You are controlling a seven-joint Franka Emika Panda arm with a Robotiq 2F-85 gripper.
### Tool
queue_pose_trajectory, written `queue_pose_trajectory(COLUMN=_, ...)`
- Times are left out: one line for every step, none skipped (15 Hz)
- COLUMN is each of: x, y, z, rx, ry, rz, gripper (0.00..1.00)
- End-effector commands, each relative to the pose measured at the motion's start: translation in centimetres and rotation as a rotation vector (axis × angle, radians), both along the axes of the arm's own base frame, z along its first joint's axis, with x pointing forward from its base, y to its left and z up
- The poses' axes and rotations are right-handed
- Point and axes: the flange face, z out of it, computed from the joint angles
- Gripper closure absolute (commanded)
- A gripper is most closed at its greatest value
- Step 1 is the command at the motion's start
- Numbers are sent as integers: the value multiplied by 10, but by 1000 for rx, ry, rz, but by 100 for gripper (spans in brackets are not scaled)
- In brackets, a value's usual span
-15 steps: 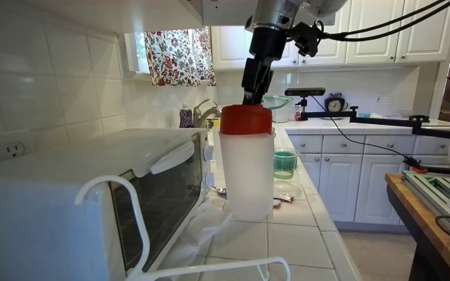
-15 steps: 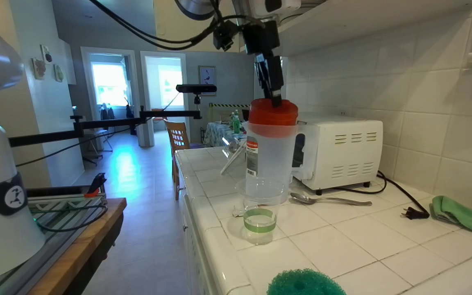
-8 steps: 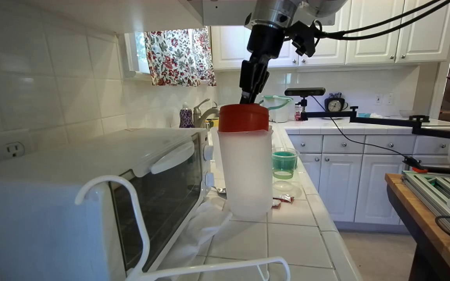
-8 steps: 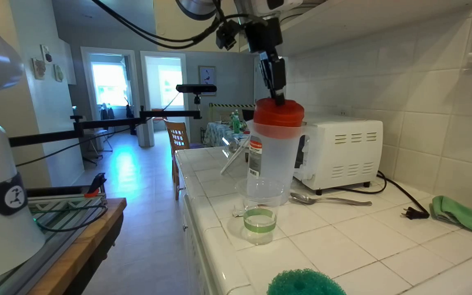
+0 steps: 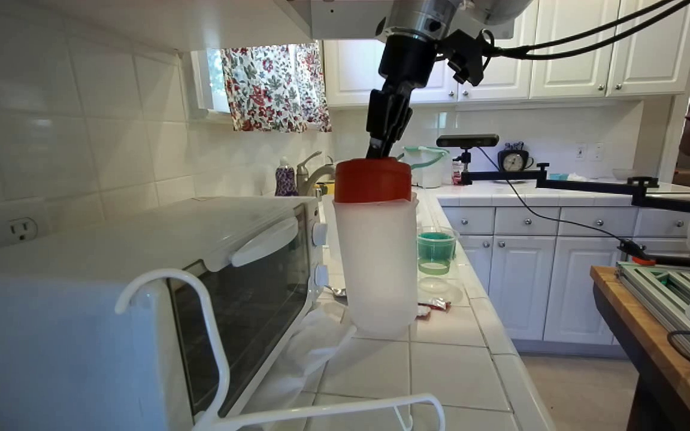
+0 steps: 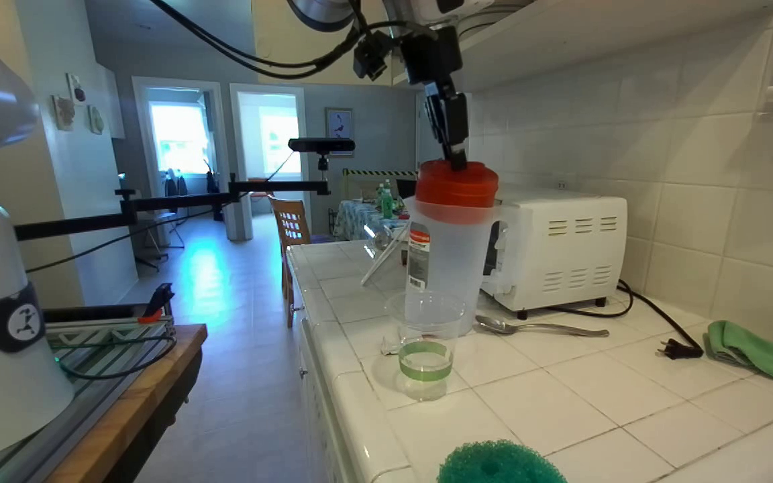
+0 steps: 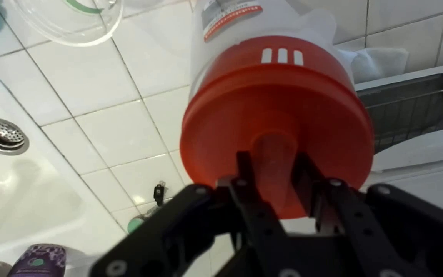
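Atop the pitcher [image 6: 450, 258], my gripper [image 7: 273, 157] pinches the red lid [image 7: 225, 115] by its central ridge [image 7: 273, 144]. Pitcher looks slightly tilted toward the toaster oven [image 6: 564, 248] beside it; I'd square up over the lid so nothing tips. Wrist view alone shows fingers [image 7: 246, 169] flanking the ridge and, well off from the pitcher, the sink drain [image 7: 5, 132]; both exterior views show the lean.
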Motion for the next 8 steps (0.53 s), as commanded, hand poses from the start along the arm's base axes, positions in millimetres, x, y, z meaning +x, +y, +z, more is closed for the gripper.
queue_pose_trajectory(x=-6, y=2, z=10, rx=-3, ry=-16, rz=14, gripper=92)
queue_pose_trajectory(x=-6, y=3, z=11, rx=-5, ry=-21, rz=17, gripper=92)
queue_pose_trajectory(x=-7, y=4, z=13, rx=-9, ry=-23, rz=21, gripper=92)
queue_pose_trajectory(x=-8, y=6, z=13, rx=-16, ry=-27, rz=25, gripper=92)
queue_pose_trajectory(x=-9, y=7, z=13, rx=-23, ry=-28, rz=30, gripper=92)
queue_pose_trajectory(x=-9, y=9, z=11, rx=-30, ry=-28, rz=35, gripper=92)
queue_pose_trajectory(x=-10, y=11, z=9, rx=-38, ry=-27, rz=41, gripper=92)
queue_pose_trajectory(x=-11, y=13, z=7, rx=-51, ry=-28, rz=46, gripper=92)
